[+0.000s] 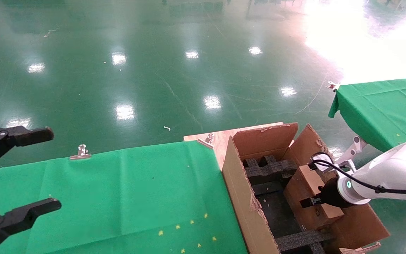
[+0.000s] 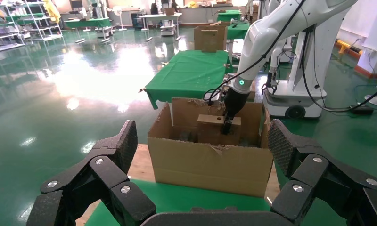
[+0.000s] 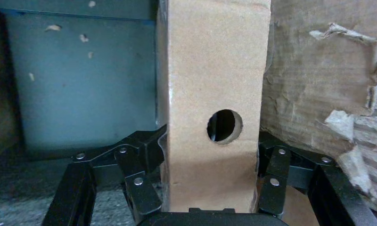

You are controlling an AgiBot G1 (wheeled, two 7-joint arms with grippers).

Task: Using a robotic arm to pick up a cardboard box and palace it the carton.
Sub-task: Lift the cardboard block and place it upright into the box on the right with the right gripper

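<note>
My right gripper (image 3: 210, 207) is clamped on the box (image 3: 215, 94); in the right wrist view its fingers (image 3: 144, 155) press both broad sides, with the round hole (image 3: 224, 126) facing the camera. In the head view the right gripper (image 1: 312, 201) holds the box (image 1: 312, 194) inside the carton (image 1: 245, 197), at about 4 o'clock of the picture, against the carton's right wall. The box is low between the walls, but I cannot tell if its bottom already touches the floor of the carton or the black foam (image 1: 270, 169).

I judge that the step in hand is the lowering and release. To do it well, I should go down slowly and straight, keeping the box parallel to the wall, so that its corner does not catch the torn flap or the foam strip (image 1: 301, 240) at 6 o'clock of it. I should part the fingers only when the box rests by itself, then lift straight up, because the wall is very near to the outer finger.

My left gripper (image 1: 12, 176) waits at 9 o'clock over the green cloth (image 1: 136, 190), its fingers wide apart, well away from the carton. It needs nothing now.
</note>
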